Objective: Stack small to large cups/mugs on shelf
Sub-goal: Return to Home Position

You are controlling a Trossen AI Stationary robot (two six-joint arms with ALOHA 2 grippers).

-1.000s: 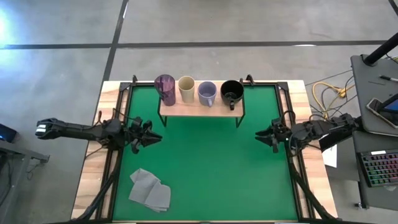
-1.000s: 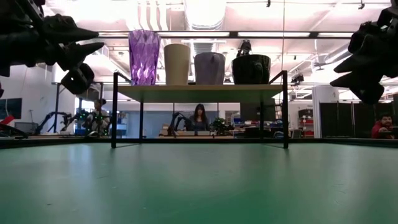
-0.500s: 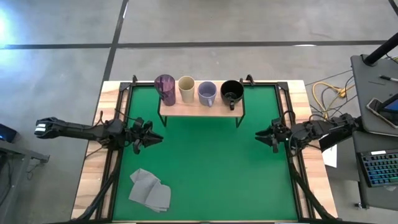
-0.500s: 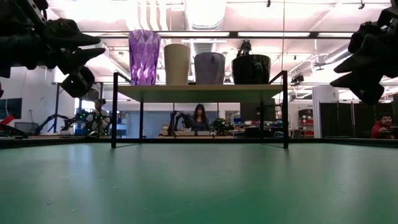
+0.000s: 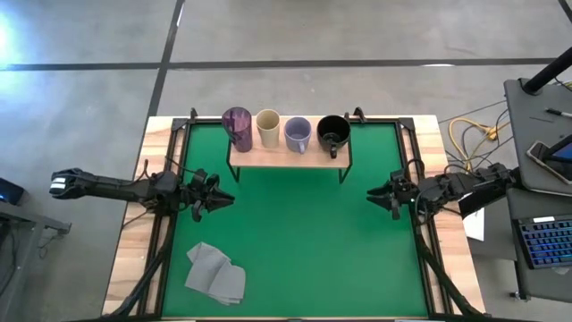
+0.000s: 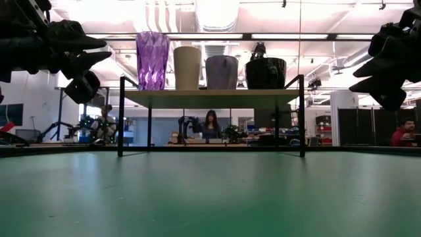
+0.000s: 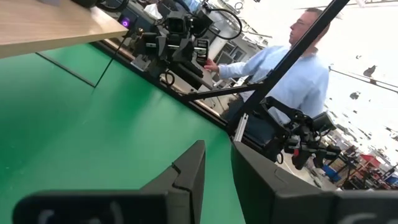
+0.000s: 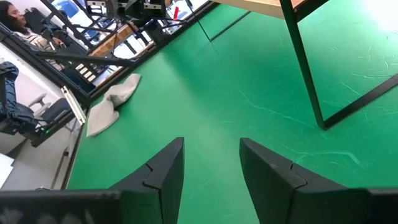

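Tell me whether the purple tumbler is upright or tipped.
Upright. The purple tumbler stands base-down on the shelf; from above its round mouth faces up.

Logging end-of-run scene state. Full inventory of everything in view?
shelf: 1, light wood on black legs, far edge of mat
purple tumbler: 1, purple, shelf's left end
cream cup: 1, cream, second along
lavender mug: 1, lavender-grey, third along
black mug: 1, black, shelf's right end
cloth: 1, grey, folded, mat's near-left corner
mat: 1, green, on the table
table: 1, light wood, rim around mat
keyboard: 1, backlit, desk right of table
people: 3, small, room behind table
person: 1, light-blue shirt, beyond table in the left wrist view
left pincer: 1, dark, open, empty, mat's left edge
right pincer: 1, dark, open, empty, mat's right edge
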